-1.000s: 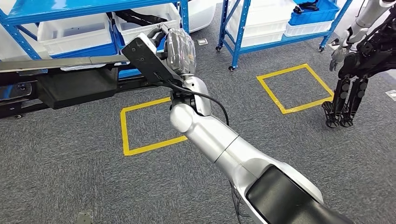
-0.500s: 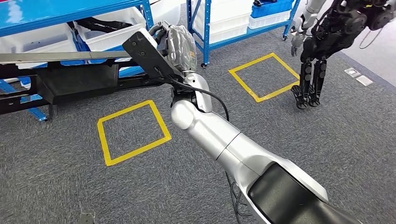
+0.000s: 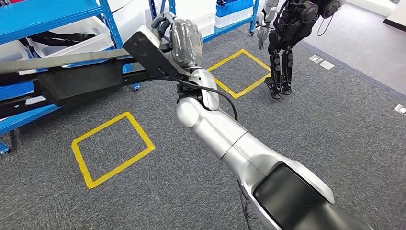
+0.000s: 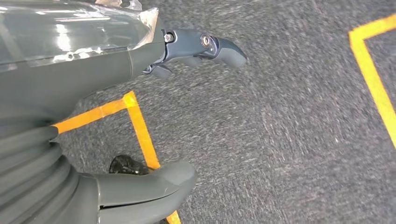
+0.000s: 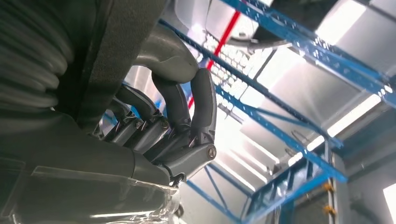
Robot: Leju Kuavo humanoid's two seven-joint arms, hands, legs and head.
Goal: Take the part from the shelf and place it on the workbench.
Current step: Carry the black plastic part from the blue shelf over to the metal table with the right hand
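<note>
Part [image 3: 72, 79]: long, dark, flat, stretching from far left across in front of blue shelf [image 3: 48, 14], above grey carpet with yellow taped square [image 3: 112, 148]. Near end gripped by right hand [image 3: 179, 40], fingers [image 5: 187, 126] curled tight around dark edge, silver arm rising from lower right. Left hand [image 4: 154, 56] hanging over carpet, fingers apart, holding nothing. Another robot [image 3: 287, 28] standing far right beside second yellow square [image 3: 237, 72].
</note>
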